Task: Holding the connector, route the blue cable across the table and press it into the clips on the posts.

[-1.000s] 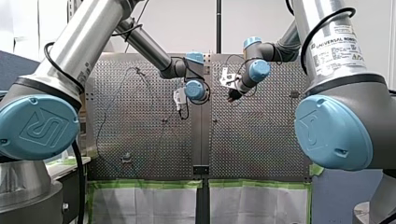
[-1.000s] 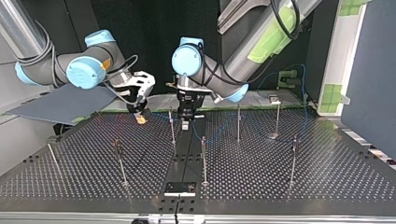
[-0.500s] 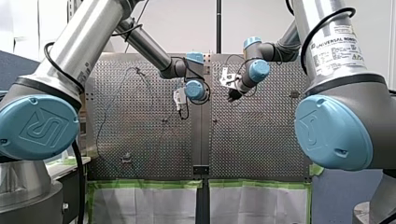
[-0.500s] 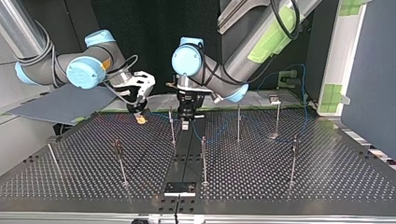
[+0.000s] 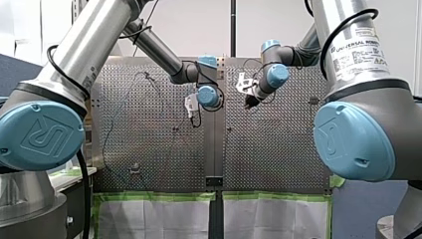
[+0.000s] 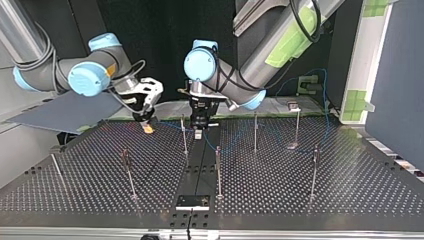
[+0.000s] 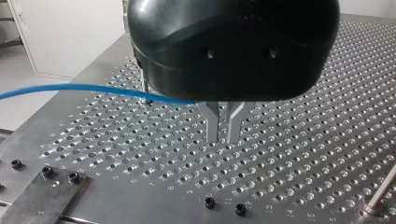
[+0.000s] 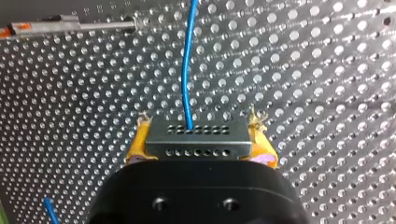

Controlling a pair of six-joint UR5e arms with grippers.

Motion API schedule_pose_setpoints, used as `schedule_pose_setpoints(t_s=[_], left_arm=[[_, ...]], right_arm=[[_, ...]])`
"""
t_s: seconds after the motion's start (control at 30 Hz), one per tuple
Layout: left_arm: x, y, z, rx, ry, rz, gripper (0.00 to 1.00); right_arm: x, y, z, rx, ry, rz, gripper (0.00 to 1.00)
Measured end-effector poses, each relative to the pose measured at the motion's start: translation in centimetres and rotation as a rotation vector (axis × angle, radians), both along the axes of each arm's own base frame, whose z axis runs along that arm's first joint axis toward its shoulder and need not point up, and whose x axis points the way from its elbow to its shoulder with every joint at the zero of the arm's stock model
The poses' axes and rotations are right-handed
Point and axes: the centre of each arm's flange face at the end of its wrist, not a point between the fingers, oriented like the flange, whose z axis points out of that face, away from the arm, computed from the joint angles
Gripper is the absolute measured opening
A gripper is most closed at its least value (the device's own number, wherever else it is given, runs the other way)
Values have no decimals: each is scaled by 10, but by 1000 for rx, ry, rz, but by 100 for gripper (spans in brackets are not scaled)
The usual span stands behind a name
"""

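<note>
Right gripper [image 8: 198,142] clamps the connector [image 8: 196,139] between yellow pads, low over the table [image 6: 300,200], just beside the nearest post [image 6: 184,136]. Left gripper [image 6: 199,131] sits on that post's other side, metal fingers [image 7: 212,126] apart by the blue cable [image 8: 187,70], which runs from the connector past the post. Judged step: routing, no clip visibly filled. Next move calls for laying the cable over that post's clip and pressing it down.
</note>
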Motion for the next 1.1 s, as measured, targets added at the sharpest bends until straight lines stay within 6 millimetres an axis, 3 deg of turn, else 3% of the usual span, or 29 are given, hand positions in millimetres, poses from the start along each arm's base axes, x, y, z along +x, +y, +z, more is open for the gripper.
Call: schedule_pose_setpoints(t_s=[1.1], left_arm=[[0, 0, 0, 0, 0, 0, 12]], right_arm=[[-5, -2, -17, 6, 15, -30, 0]])
